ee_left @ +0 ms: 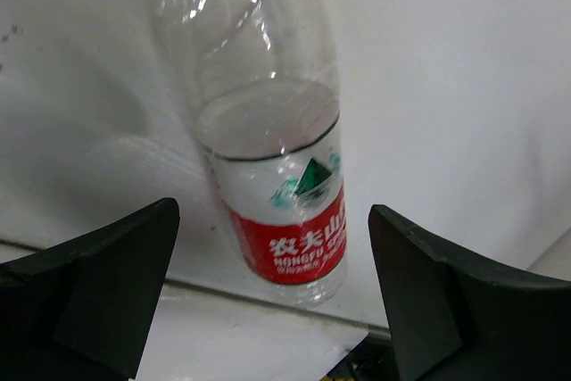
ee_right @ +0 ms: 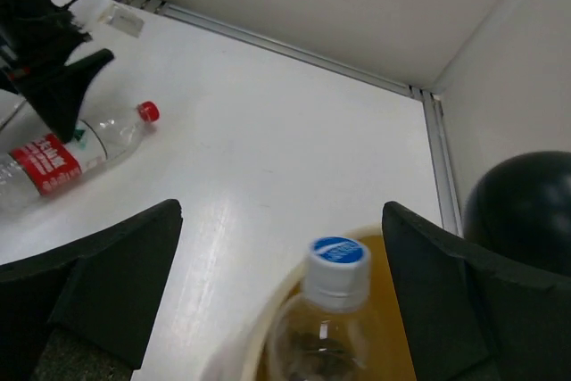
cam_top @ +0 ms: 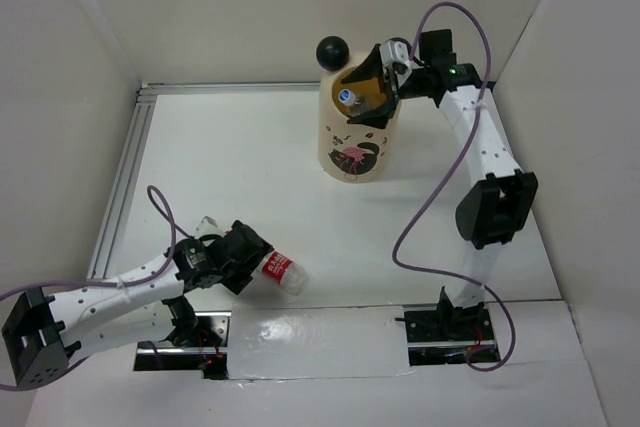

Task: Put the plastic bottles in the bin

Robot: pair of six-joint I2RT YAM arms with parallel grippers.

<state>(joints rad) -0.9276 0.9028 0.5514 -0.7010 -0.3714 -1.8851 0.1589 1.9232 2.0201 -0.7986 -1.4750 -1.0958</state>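
A clear bottle with a red-white label lies on its side on the white table near the front. My left gripper is open just left of it. In the left wrist view the bottle lies between the spread fingers, untouched. The cream bin with a pink print stands at the back. My right gripper is open above its mouth. A clear bottle with a blue cap stands inside the bin, free of the fingers. The red-labelled bottle also shows in the right wrist view.
One black ball ear sits on the bin's rim and shows in the right wrist view. A white camera mount sits on the left gripper. White walls and a metal rail enclose the table.
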